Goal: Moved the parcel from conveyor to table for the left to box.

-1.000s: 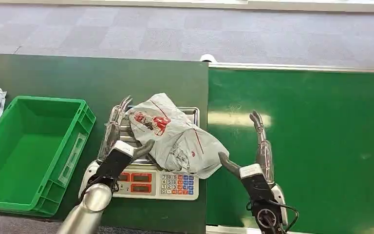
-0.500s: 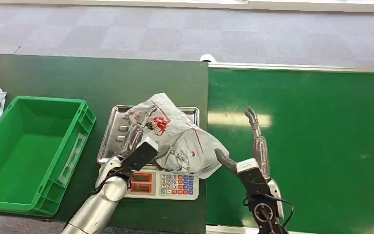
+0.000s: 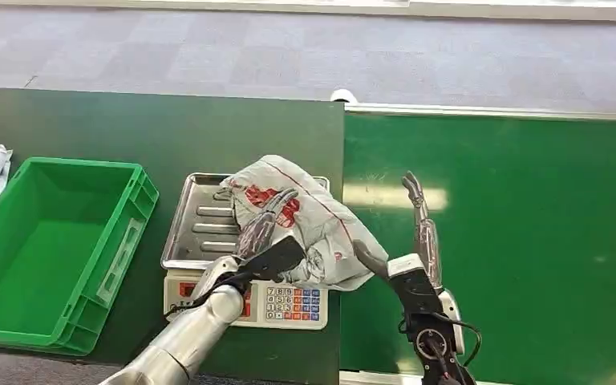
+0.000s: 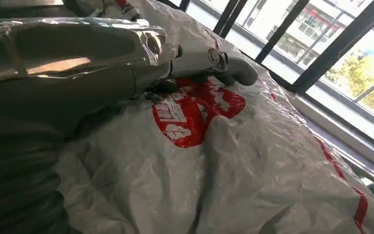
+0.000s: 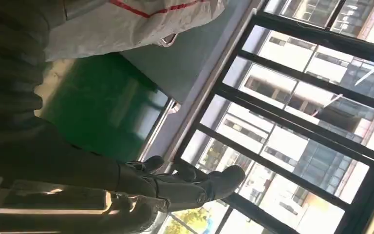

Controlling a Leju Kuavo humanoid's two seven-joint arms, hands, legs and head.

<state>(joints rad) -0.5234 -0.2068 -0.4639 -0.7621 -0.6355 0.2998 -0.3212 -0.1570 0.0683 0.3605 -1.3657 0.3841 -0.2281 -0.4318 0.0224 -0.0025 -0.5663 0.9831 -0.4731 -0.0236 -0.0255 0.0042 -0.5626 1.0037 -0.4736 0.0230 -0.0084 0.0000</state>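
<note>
Beside the empty green plastic crate (image 3: 56, 249), the crumpled white plastic parcel with red print (image 3: 305, 220) sits on the steel scale tray (image 3: 196, 224); left hand (image 3: 265, 233) presses it and should gather firmly, while right hand (image 3: 409, 241) stands spread, empty.

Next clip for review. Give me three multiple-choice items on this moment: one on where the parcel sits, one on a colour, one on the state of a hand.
1. Where is the parcel?
A. in the crate
B. on the scale's tray
C. on the floor

2. What colour is the crate?
A. green
B. blue
C. yellow

3. What is the right hand doing?
A. holding the parcel
B. pressing the scale's keys
C. open, beside the parcel

Answers: 1 B, the parcel lies across the scale tray under the left hand. 2 A, its walls are green. 3 C, its fingers are spread and hold nothing.
</note>
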